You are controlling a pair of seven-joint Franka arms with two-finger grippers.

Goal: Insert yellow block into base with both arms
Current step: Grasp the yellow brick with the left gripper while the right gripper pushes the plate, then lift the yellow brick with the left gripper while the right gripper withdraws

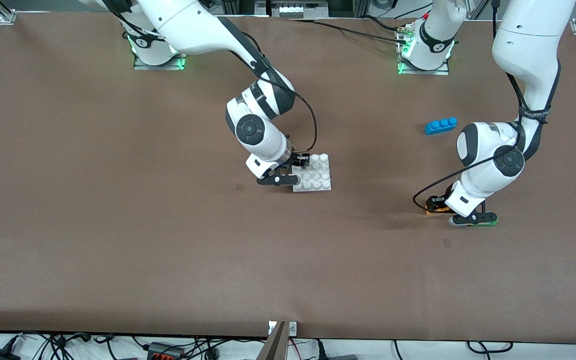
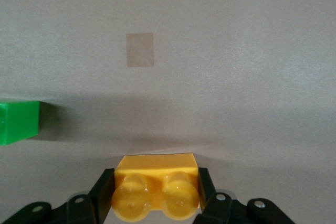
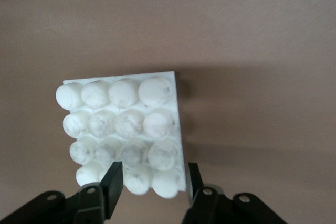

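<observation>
The yellow block [image 2: 156, 184] with two studs lies on the table toward the left arm's end. It shows as an orange sliver in the front view [image 1: 429, 213]. My left gripper [image 2: 156, 192] is down at the table [image 1: 434, 208] and shut on it, one finger against each end. The white base [image 1: 314, 173] lies flat mid-table. My right gripper [image 1: 302, 162] is low at its corner. In the right wrist view the right gripper [image 3: 153, 176] straddles the base [image 3: 126, 129], one finger over the studs and one just outside its edge, a thin gap showing.
A green brick [image 2: 18, 121] lies on the table beside the yellow block, partly under the left wrist in the front view [image 1: 488, 221]. A blue three-stud brick [image 1: 440, 125] lies farther from the front camera. A small tape mark [image 2: 139, 50] is on the brown mat.
</observation>
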